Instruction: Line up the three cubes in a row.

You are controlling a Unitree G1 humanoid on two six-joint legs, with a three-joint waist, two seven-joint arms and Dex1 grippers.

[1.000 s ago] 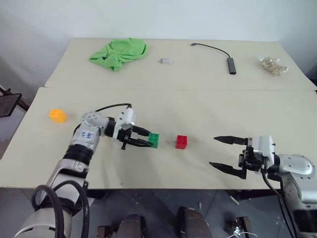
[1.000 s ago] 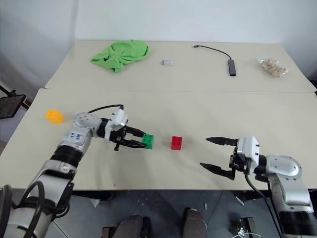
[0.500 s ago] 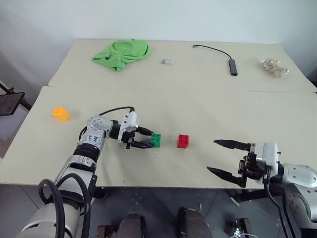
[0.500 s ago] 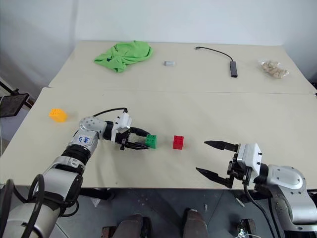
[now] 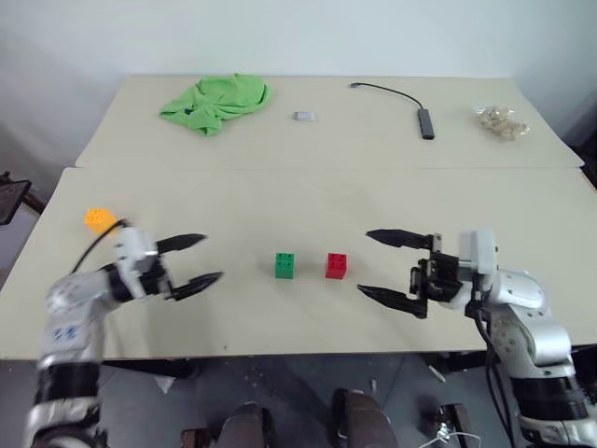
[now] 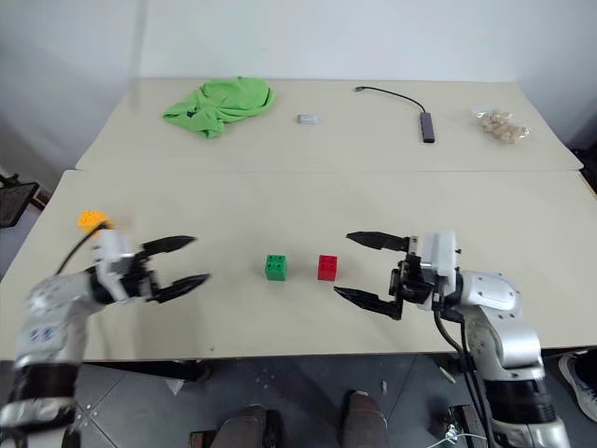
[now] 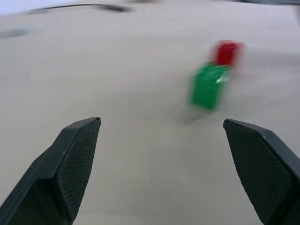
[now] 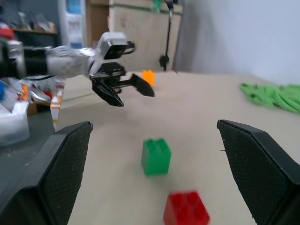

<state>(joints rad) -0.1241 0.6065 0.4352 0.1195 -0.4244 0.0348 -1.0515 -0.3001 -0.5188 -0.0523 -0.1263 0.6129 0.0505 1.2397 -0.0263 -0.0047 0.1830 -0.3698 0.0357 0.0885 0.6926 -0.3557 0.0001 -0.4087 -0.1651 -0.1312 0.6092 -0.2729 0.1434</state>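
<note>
1. Now the small green studded plastic brick [image 5: 285, 265] sits on the beige tabletop [image 5: 308, 201], near the front edge, around the middle.
2. Small red studded plastic brick [image 5: 336, 266] sits just beside green one, on its right, small gap between them, both upright, studs up.
3. Small orange-yellow studded plastic brick [image 5: 98, 220] lies well apart from those two, far at the left edge of the table.
4. Left gripper [image 5: 198, 260] with two black fingers is spread wide, nothing between them; it hangs over the table left of the green brick, well apart from it, near the orange-yellow brick, pointing toward the middle.
5. Right gripper [image 5: 374, 264] also spread wide and holding nothing, pointing left toward the red brick, just to its right, not touching.
6. Right wrist view: green brick and red brick lie between the right gripper's own fingers, left gripper and orange-yellow brick beyond.
7. Back table: crumpled green cloth [image 5: 215, 101], small grey block [image 5: 303, 116], black cable with adapter [image 5: 410, 105], clear bag of pale bits [image 5: 501, 121].
</note>
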